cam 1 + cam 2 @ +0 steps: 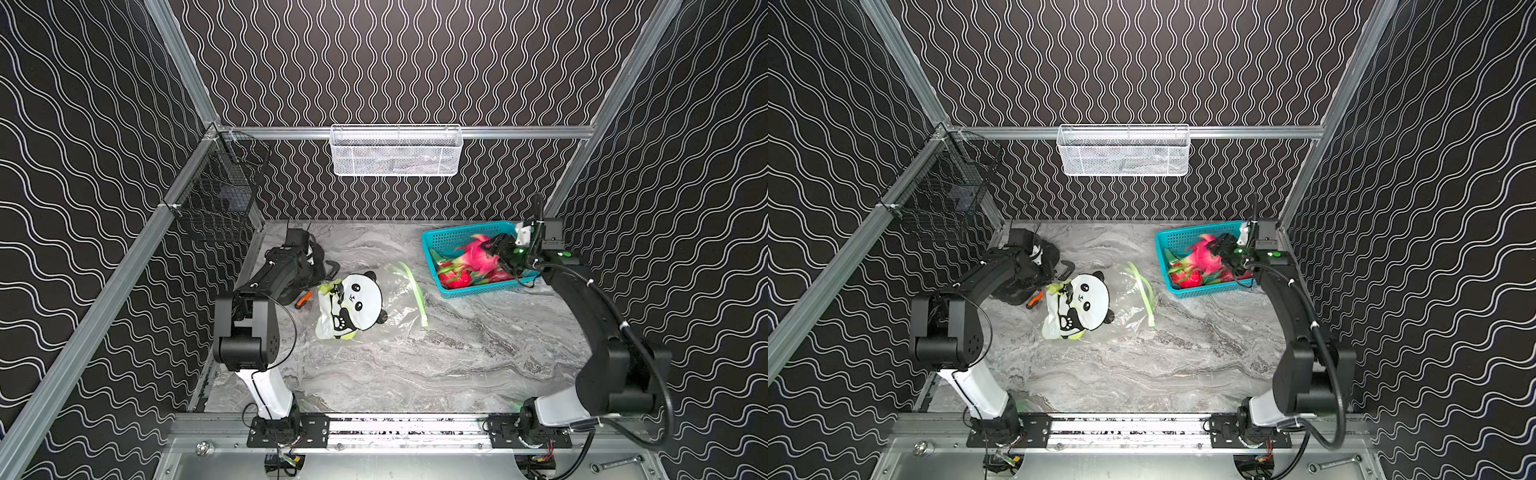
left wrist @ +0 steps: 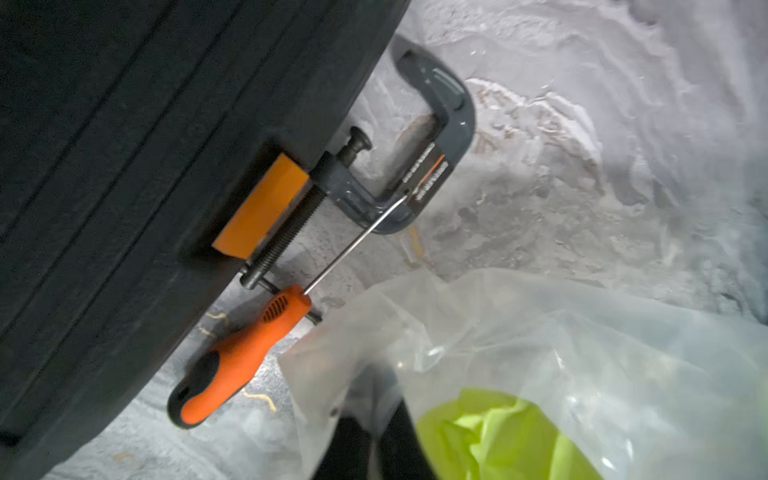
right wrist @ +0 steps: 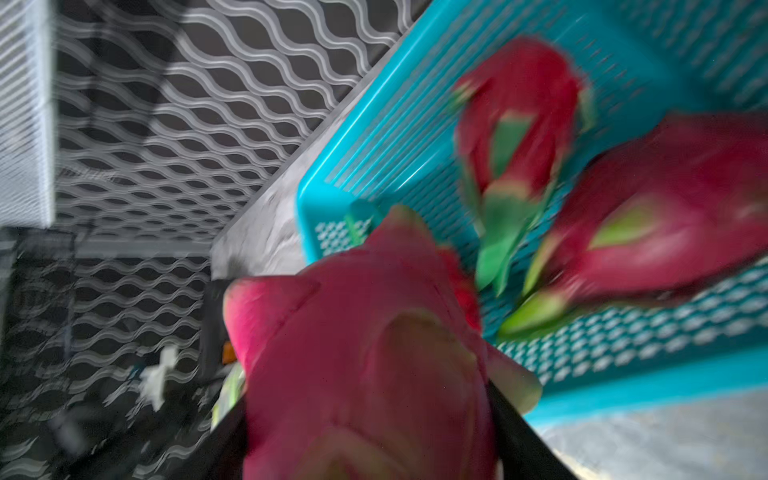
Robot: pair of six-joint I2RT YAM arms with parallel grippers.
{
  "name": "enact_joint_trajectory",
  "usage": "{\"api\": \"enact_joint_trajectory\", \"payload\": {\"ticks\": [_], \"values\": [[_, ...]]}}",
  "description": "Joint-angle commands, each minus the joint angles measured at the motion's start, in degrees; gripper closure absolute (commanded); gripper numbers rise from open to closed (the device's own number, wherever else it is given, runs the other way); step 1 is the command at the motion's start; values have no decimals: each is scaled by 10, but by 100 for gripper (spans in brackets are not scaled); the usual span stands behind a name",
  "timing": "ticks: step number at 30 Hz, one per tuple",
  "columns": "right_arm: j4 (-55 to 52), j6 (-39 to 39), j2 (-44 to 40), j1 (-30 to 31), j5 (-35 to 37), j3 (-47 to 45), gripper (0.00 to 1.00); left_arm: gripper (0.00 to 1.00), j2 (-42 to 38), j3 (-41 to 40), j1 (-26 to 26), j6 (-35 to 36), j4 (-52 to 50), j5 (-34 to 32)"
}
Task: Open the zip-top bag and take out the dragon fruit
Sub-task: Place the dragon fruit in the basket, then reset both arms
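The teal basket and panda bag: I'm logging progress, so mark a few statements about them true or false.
The right gripper holds a dragon fruit at the teal basket. True.
The zip-top bag lies inside the basket. False: it lies on the table, beside the basket.
An orange-handled screwdriver lies next to the bag. True.
The basket holds no fruit. False: other red fruits lie in it.

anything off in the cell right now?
Yes. An orange-handled screwdriver and a grey C-clamp lie loose on the table, right beside the crumpled zip-top bag. They look like stray tools rather than part of the job, and the screwdriver's shaft reaches the clamp.
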Motion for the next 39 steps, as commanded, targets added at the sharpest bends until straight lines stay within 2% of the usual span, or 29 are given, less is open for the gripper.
{"api": "enact_joint_trajectory", "payload": {"ticks": [1, 2, 3, 4, 8, 14, 16, 20, 22, 26, 29, 33, 39], "values": [[41, -18, 62, -21, -49, 36, 30, 37, -26, 7, 0, -3, 37, 38], [56, -15, 81, -27, -58, 50, 23, 19, -33, 15, 0, -1, 36, 43], [69, -14, 91, -30, -61, 61, 5, 4, -39, 23, 0, 4, 33, 44], [78, -18, 98, -32, -59, 73, 1, 1, -47, 32, -1, 7, 28, 43], [43, -55, 73, -58, 11, 81, 0, 1, -95, 50, -6, 25, 6, 5], [95, -104, -47, -138, 67, -63, 0, 1, -174, 74, -14, 26, -57, -211], [125, -145, -87, -143, 79, -111, 0, 1, -195, 41, -14, 23, -52, -243], [229, -236, -136, -142, 17, -213, 0, 2, -243, -92, -13, 33, 17, -293], [293, -268, -145, -142, 3, -272, 0, 2, -258, -158, -13, 53, 72, -279], [456, -289, -146, -142, -21, -384, 0, 6, -256, -231, -13, 79, 178, -190], [582, -301, -137, -142, -17, -459, 0, 12, -254, -296, -12, 117, 313, -173], [722, -291, -115, -140, 4, -530, 0, 12, -230, -393, -14, 184, 510, -157], [766, -304, -86, -138, 14, -542, 0, 11, -155, -494, -15, 224, 765, -110]]}}
